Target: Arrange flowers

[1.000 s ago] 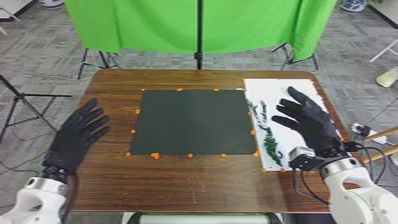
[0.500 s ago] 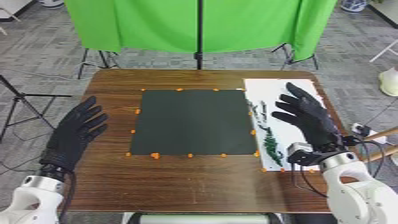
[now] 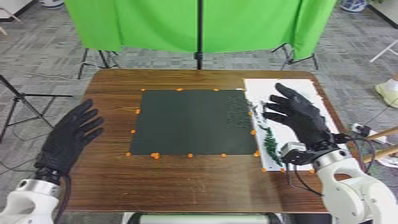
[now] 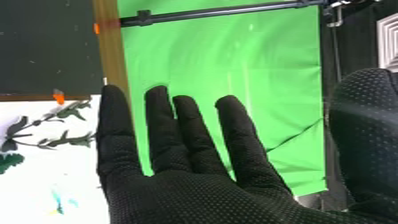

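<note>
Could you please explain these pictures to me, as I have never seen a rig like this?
This is a robot with two white arms, each ending in a black-gloved hand. The head view looks forward and down from its head; the right wrist view comes from a camera on its right wrist.

On the brown wooden table lie a dark oblong sheet, edged with small orange pieces, and a white sheet to its right, with leafy green sprigs on it. The right hand is over the white sheet, the left hand at the table's left side. Both have their fingers extended and hold nothing.
</note>
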### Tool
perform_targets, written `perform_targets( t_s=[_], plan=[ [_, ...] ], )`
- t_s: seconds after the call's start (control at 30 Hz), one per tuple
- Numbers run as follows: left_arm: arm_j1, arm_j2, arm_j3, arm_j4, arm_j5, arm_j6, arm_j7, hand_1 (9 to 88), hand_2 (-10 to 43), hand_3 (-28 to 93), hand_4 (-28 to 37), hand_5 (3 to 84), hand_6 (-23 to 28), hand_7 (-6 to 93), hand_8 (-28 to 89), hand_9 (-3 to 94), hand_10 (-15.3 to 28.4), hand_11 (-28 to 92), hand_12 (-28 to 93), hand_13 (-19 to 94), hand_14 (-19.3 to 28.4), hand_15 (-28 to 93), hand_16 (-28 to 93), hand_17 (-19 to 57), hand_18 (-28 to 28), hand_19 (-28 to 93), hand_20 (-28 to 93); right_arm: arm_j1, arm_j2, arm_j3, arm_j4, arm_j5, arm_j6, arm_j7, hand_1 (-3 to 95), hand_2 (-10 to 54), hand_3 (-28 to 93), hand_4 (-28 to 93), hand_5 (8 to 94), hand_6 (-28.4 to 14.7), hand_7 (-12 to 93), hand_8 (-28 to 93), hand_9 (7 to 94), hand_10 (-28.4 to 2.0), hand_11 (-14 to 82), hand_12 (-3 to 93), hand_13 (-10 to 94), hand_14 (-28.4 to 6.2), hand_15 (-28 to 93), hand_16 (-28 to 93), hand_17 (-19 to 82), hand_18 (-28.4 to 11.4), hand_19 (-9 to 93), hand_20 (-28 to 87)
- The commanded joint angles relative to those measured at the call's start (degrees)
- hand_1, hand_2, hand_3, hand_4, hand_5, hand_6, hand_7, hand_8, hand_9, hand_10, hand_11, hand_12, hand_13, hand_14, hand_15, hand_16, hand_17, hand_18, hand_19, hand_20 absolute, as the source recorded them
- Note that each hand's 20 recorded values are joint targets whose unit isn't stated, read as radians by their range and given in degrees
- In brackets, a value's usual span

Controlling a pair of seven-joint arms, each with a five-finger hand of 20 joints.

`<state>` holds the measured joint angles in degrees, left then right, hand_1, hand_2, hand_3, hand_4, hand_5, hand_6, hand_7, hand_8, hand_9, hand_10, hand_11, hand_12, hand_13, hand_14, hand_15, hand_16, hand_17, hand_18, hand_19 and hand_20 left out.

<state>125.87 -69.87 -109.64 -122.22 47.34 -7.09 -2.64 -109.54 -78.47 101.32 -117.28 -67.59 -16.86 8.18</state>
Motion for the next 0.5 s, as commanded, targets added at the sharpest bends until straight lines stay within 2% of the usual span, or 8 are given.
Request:
perform_targets(
  t_s=[0.03, 0.07, 0.13, 0.23, 0.33, 0.4, 0.47, 0.5],
  plan=[
    [1.3, -0.44, -0.44, -0.29, -0.43, 0.72, -0.47, 28.8, -7.1, 69, -27.0, 23.9, 1.6, 23.8, -14, 17.7, 8.9, 29, 14, 13, 10.8, 41, -2, -10.2, 18.4, 44, 11, -4.2, 10.9, -4.6, -8.0, -34.5, 20.8, 10.1, 33.8, -9.2, 84, -28, 42.2, -2.9, 46, -25, 43.2, -12.7, 49.2, 20.6, 46, -10.1, 73, 16, 22, -18.6, 78, 30],
    [1.9, -0.82, -0.43, -0.48, -0.60, 0.94, -0.46, 28.8, -7.0, 69, -27.1, 23.9, 1.5, 23.7, -14, 17.7, 8.9, 29, 14, 13, 10.8, 41, -2, -10.2, 18.4, 44, 11, -5.1, 12.2, -3.6, -9.1, -38.6, 18.6, 10.5, 37.7, -9.4, 83, -28, 45.7, -1.7, 53, -25, 47.5, -11.9, 54.6, 24.6, 52, -9.2, 78, 19, 27, -17.8, 85, 33],
    [2.0, -0.79, -0.26, -0.43, -0.84, 0.37, -0.82, 28.8, -7.0, 69, -27.1, 24.1, 1.6, 23.8, -14, 18.0, 9.0, 29, 14, 13, 11.0, 42, -2, -10.1, 18.4, 44, 11, -7.2, 14.5, -1.7, -10.9, -44.4, 16.9, 11.0, 42.8, -9.5, 75, -28, 50.0, -1.4, 61, -9, 56.2, -10.4, 56.5, 35.1, 59, -7.9, 82, 24, 32, -17.5, 91, 37],
    [1.9, 0.32, -0.57, -0.69, -1.19, 1.08, -0.44, 28.7, -7.0, 69, -27.1, 24.3, 1.7, 23.6, -14, 18.2, 9.1, 29, 14, 13, 11.1, 42, -2, -10.1, 18.5, 45, 11, -5.8, 18.0, -3.0, -10.2, -49.1, 13.8, 15.7, 43.4, -9.5, 67, -28, 58.9, -0.4, 63, -3, 64.6, -11.2, 61.8, 33.7, 67, -8.4, 82, 28, 37, -19.1, 93, 45],
    [2.8, 0.37, -0.94, -0.81, -1.78, 2.16, 0.25, 27.9, -6.0, 69, -27.2, 24.7, 1.8, 23.7, -14, 18.5, 9.3, 29, 13, 13, 11.2, 42, -2, -10.1, 18.5, 45, 11, -2.9, 17.4, -3.1, -7.7, -49.0, 2.2, 23.6, 29.8, -9.5, 66, -28, 72.2, 0.6, 57, -22, 73.0, -12.8, 61.2, 33.6, 73, -10.1, 82, 30, 43, -21.5, 93, 53],
    [2.6, -0.04, -0.23, -0.62, -2.38, 1.91, 0.24, 27.7, -6.0, 69, -27.2, 25.3, 2.0, 23.5, -14, 18.7, 9.4, 30, 13, 13, 11.4, 42, -2, -10.1, 18.6, 45, 10, -2.5, 17.3, -3.1, -6.9, -46.4, 0.1, 26.0, 24.8, -9.5, 61, -28, 75.0, 0.0, 55, -22, 74.9, -13.2, 60.7, 33.7, 74, -10.6, 82, 30, 45, -22.4, 93, 56],
    [2.3, -0.15, 0.22, -0.34, -1.87, 0.68, 0.05, 27.6, -6.0, 69, -27.1, 25.6, 2.1, 23.4, -13, 18.9, 9.6, 29, 13, 13, 11.6, 42, -2, -10.1, 18.6, 45, 11, -2.2, 17.6, -3.6, -6.9, -48.0, -2.3, 26.7, 21.2, -9.5, 57, -28, 76.8, -0.8, 53, -22, 75.2, -13.2, 60.5, 33.9, 75, -10.9, 82, 31, 46, -22.8, 93, 57],
    [2.0, 0.08, 0.34, -0.32, -1.83, 0.72, -0.08, 27.5, -6.0, 70, -27.1, 25.6, 2.1, 23.4, -13, 19.0, 9.6, 29, 13, 13, 11.7, 43, -2, -10.1, 18.7, 45, 11, -1.7, 18.1, -4.4, -6.7, -49.7, -3.1, 26.6, 20.6, -9.5, 56, -28, 77.2, -1.0, 52, -21, 75.2, -13.2, 60.5, 33.9, 75, -11.1, 82, 31, 46, -22.9, 93, 57]
  ],
)
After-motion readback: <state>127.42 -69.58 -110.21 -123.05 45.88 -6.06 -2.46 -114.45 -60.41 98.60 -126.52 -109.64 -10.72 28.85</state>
